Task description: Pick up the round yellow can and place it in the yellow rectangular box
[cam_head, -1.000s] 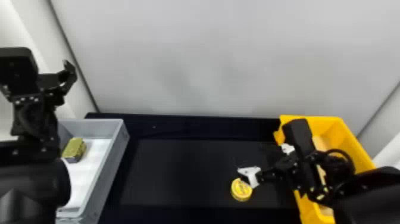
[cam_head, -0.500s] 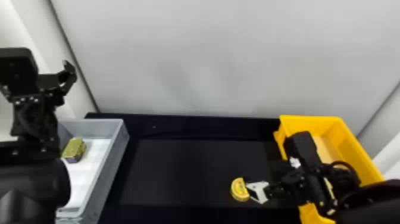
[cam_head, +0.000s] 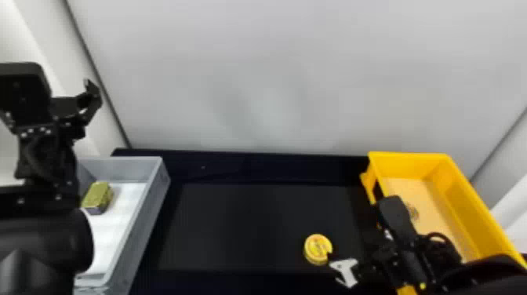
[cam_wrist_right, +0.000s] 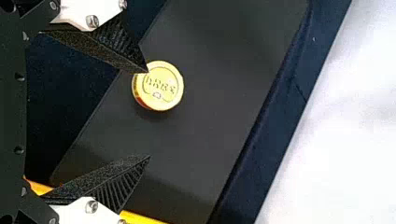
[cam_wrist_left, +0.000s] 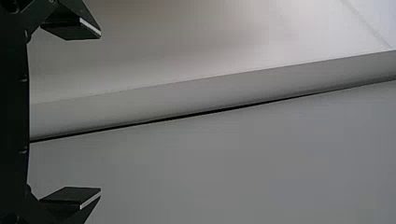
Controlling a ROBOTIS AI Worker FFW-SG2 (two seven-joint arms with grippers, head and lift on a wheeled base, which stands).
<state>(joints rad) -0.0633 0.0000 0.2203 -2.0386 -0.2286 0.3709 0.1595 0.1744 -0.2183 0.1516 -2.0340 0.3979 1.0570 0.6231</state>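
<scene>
Well, got the left gripper (cam_head: 88, 100) up at ten o'clock, with jaws spread wide and nothing in them. At eight o'clock, see a gray bin (cam_head: 149, 212) with a gold block (cam_head: 96, 194) inside. At five o'clock, see the can (cam_head: 317, 247), flat on the black table (cam_head: 251, 227). Also at five, see the right gripper (cam_head: 358, 251), with jaws apart and empty, one tip by the can's edge. At four o'clock, see the yellow box (cam_head: 407, 164).

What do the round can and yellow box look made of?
Round can: probably metal, glossy painted finish; its top shines, with a fine ring near the edge.
Yellow box: likely moulded plastic, smooth satin finish; evenly coloured walls that look one-piece. Looks alone can't confirm either.
</scene>
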